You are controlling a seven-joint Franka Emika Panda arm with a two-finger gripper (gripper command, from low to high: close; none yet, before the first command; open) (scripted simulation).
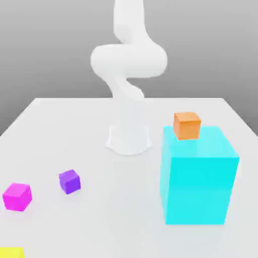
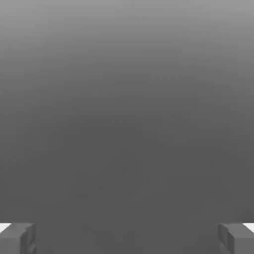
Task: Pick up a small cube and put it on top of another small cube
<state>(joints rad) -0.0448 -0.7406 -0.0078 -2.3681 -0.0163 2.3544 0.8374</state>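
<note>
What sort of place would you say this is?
Probably a simulated robotics test scene: a smooth white robot arm, a plain pale tabletop and a flat-coloured big cyan cube.

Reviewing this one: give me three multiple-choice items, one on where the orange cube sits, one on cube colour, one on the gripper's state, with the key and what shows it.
1. Where is the orange cube?
A) On the bare table
B) On top of the big cyan block
C) On top of the magenta cube

2. Which colour is the small cube nearest the magenta one?
A) Violet
B) Green
C) Red

3. How is the gripper?
A) Shut on the yellow cube
B) Shut on nothing
C) Open and empty

Key:
1: B. The orange cube appears against the upper part of the cyan block, resting on its top.
2: A. The violet cube lies close to the magenta cube in the exterior view.
3: C. In the hand view the gripper has its fingers wide apart with nothing between them.
</note>
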